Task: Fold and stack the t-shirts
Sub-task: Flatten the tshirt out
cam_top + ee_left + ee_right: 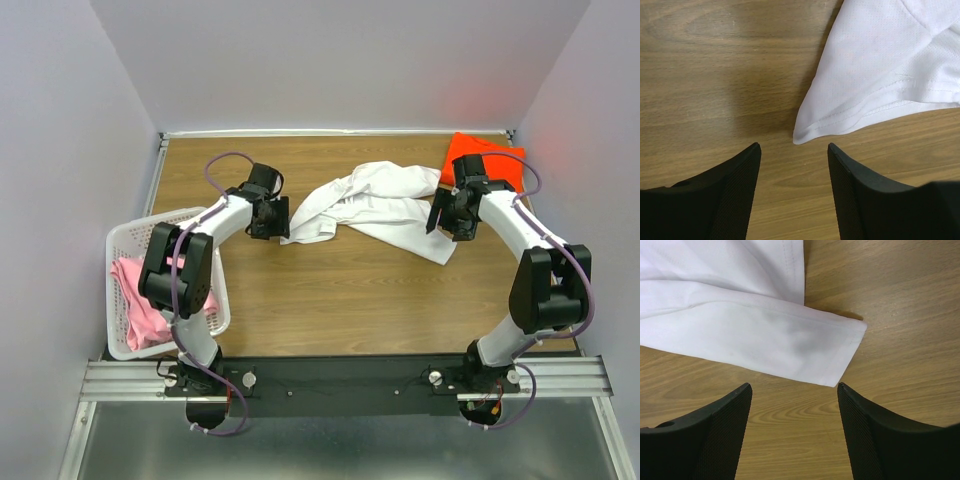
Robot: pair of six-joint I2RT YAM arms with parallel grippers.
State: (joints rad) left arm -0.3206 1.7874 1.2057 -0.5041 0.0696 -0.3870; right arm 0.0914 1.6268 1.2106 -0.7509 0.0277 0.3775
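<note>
Pink t-shirt (140, 310) bunched in the basket (150, 222); left end effector (794, 146) wide, empty, by a corner of the crumpled white t-shirt (375, 205) on the tabletop (350, 300); right end effector (794, 385) wide at its hem; orange-red t-shirt (480, 155) beyond; a shallow pinch could slip and bunch the cloth.

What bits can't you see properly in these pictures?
- Orange-red shirt: top view, the right arm covers its near side.
- Pink shirt: top view, the left arm and basket wall hide part.
- White shirt: both wrist views, cut off by the edges.
</note>
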